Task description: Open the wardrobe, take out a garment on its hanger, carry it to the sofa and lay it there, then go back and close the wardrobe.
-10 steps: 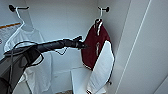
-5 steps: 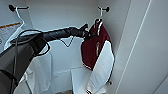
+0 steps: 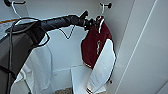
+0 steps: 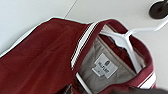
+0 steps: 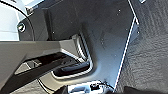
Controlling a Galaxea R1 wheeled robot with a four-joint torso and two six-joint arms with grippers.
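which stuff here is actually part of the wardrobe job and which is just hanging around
Part of the job:
- garment, maroon with white sleeves, hanging inside the wardrobe
- hanger, white, hook over a black peg
- left gripper, up at the garment's collar

Just there:
- white T-shirt on the left
- second black peg above it

Bright, even light; seemingly soft blur.
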